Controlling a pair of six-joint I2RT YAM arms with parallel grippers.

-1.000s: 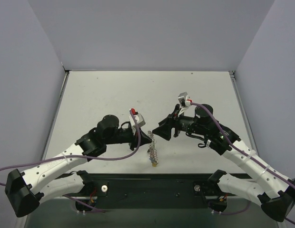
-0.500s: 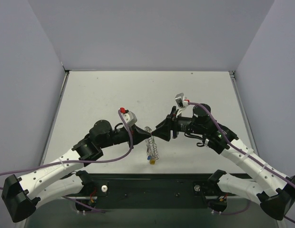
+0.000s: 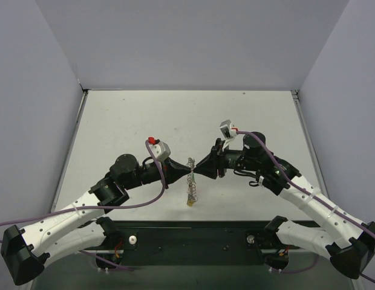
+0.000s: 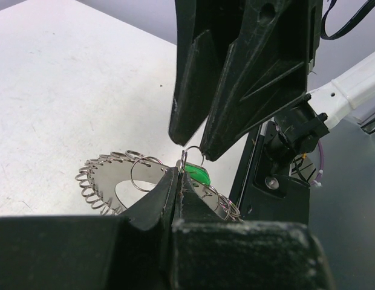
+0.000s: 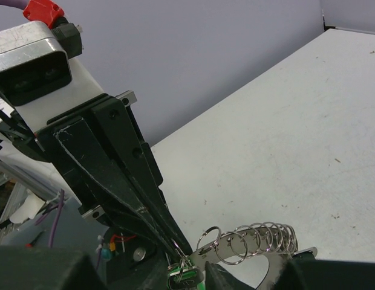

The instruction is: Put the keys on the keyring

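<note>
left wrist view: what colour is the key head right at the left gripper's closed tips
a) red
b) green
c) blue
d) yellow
b, a green key head shows right beside the shut tips of the left gripper, which pinch the keyring.

White links (image 3: pixel 72 212), black joints (image 3: pixel 124 166), purple cables (image 3: pixel 145 203); black wedge jaws; red cap (image 3: pixel 152 141), probably connector.
</note>
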